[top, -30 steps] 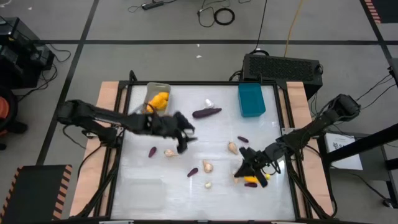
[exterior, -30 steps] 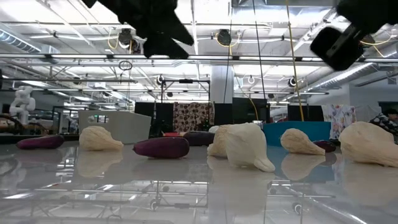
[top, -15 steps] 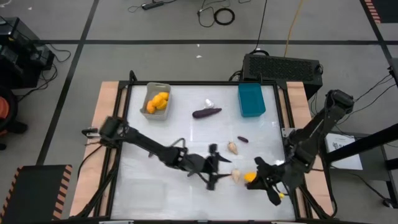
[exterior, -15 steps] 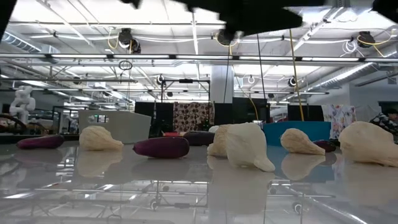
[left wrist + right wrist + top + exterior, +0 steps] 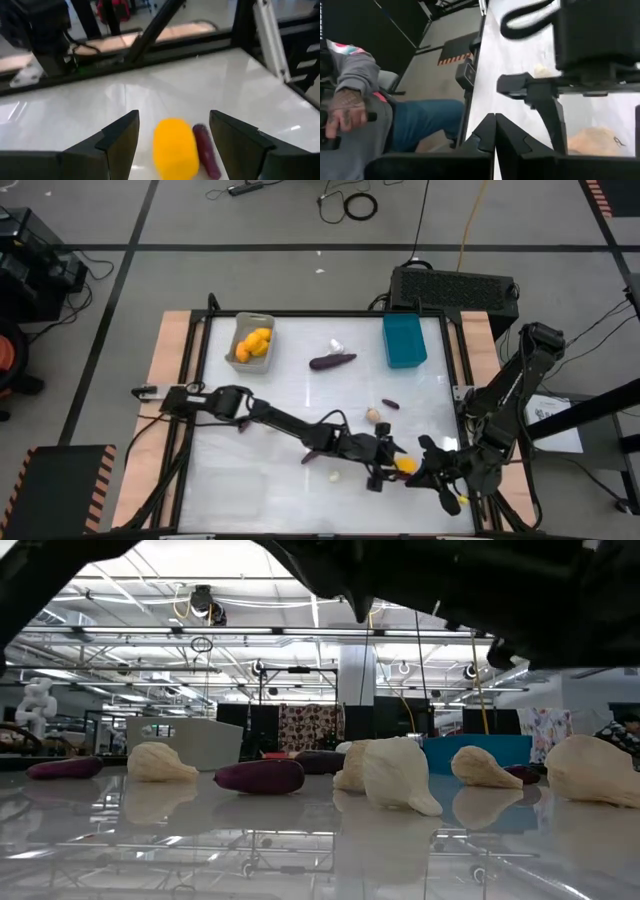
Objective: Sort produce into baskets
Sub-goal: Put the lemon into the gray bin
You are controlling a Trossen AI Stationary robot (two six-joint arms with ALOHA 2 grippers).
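Two grippers: left gripper [image 5: 385, 465] astride orange fruit [image 5: 173, 145].

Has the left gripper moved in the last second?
Yes. In the high view the left gripper has swung from near the grey basket toward the table's near right area, where it now straddles an orange fruit.

Overhead straight down on the table [image 5: 250, 430]; low level across its top; wrist views close past own fingers

Pale garlic bulbs [image 5: 400, 773] and purple eggplants [image 5: 260, 776] lie on the glossy table [image 5: 300, 850]; dark arm parts [image 5: 480, 585] loom overhead.
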